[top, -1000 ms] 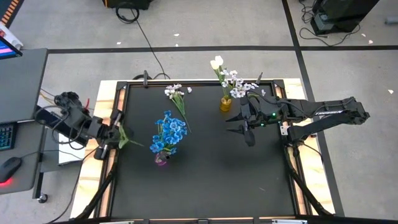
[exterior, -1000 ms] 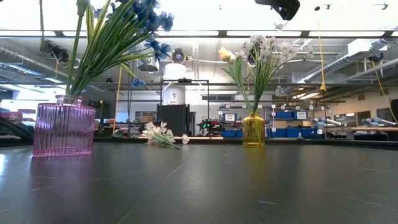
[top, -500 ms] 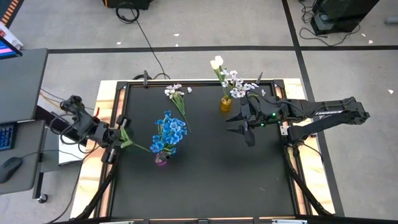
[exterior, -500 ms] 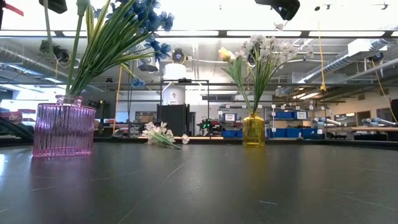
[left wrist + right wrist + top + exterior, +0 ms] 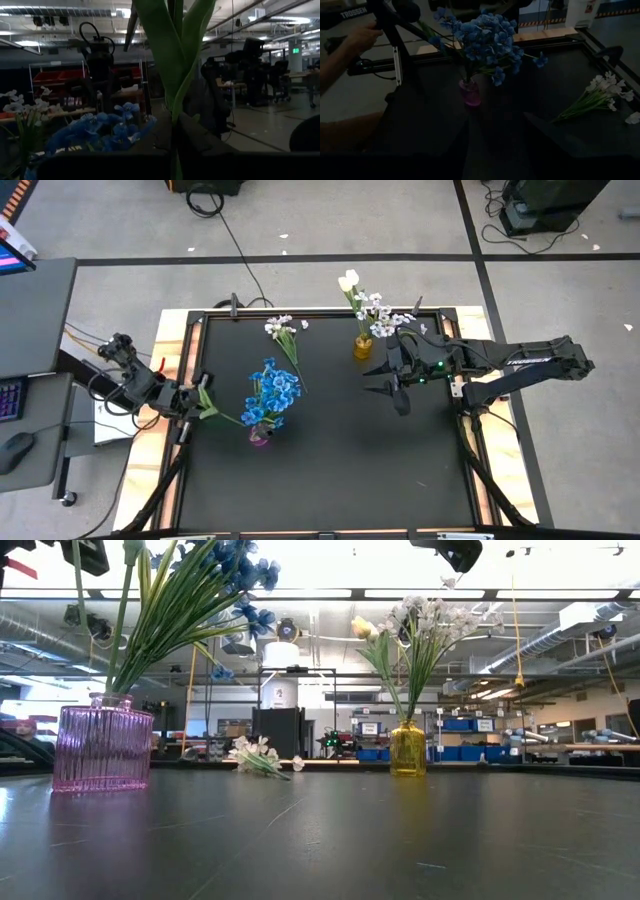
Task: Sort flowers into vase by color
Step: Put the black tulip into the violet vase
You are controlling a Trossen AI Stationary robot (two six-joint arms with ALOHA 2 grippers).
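Left end effector [image 5: 192,402] at counter's [image 5: 330,470] left edge pinches a green-leaved stem [image 5: 222,414]; right end effector [image 5: 385,377], fingers spread, hovers nr the yellow glass vase [image 5: 363,346].

Grey floor [image 5: 330,230] crossed by black tape; desk [image 5: 35,310] beside the table.

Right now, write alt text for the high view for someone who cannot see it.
Overhead view of a black table: the left pincer, shut on a green stem, holds it beside a pink vase of blue flowers. The right pincer hangs open near a yellow vase of white flowers; one white spray lies on the table.
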